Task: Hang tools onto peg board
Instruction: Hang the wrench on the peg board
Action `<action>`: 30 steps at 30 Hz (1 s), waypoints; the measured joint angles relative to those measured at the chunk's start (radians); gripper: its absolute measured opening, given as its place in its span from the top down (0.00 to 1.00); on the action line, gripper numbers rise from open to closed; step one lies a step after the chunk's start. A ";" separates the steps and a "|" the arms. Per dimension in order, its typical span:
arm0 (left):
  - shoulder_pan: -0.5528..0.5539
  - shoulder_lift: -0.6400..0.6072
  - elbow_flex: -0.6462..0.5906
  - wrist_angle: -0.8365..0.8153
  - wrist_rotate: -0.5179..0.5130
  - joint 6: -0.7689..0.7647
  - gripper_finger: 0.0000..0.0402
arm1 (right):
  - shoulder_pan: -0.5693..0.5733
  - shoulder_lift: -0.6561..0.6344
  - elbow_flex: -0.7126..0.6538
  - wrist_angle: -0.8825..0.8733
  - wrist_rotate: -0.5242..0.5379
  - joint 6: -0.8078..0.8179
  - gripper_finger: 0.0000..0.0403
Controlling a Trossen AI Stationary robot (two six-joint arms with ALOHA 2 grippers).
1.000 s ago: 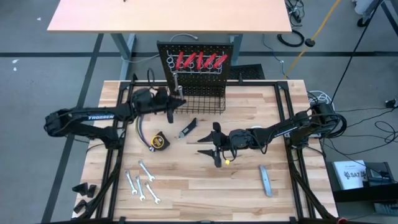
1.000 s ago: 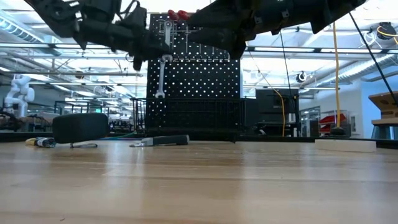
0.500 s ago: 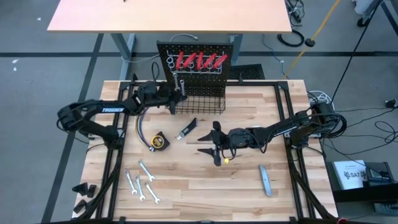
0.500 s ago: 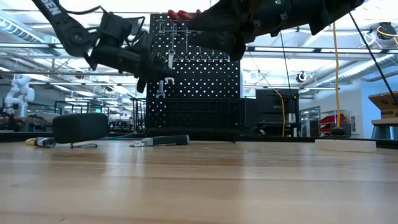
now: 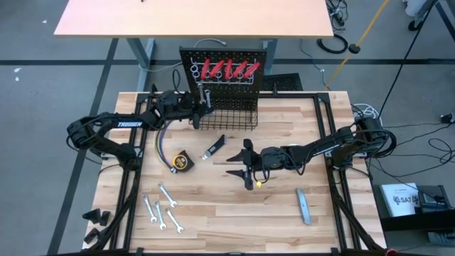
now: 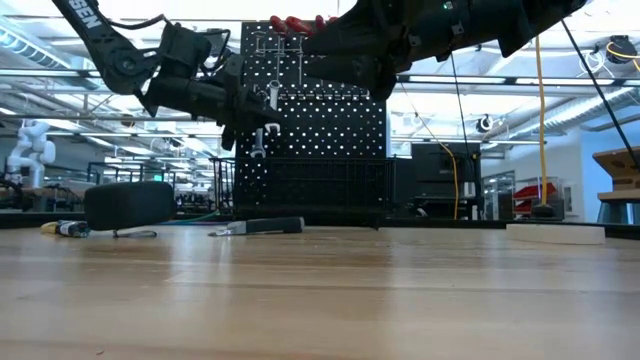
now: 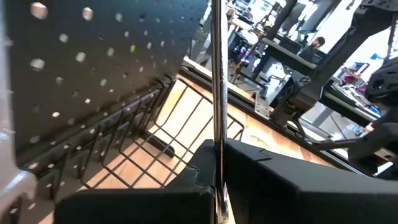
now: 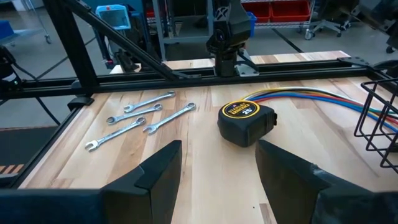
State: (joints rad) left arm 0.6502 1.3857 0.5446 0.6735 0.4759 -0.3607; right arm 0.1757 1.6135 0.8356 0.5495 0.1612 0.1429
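Wrenches (image 5: 163,208) lie on wooden table (image 5: 227,220).

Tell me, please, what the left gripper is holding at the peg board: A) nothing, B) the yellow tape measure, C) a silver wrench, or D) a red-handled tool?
C: the left gripper is shut on a silver wrench, held against the peg board, while the tape measure lies on the table.
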 joint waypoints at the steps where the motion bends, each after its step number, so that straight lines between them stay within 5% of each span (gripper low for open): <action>1: -0.003 0.000 0.000 0.000 0.000 0.000 0.97 | 0.000 0.000 0.000 0.000 0.000 0.001 0.51; 30: 0.016 0.000 0.057 -0.123 0.006 0.000 0.97 | 0.000 0.000 0.000 -0.002 0.000 0.002 0.51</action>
State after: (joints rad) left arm 0.6662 1.3857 0.6014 0.5506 0.4824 -0.3603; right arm 0.1757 1.6135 0.8356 0.5474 0.1612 0.1444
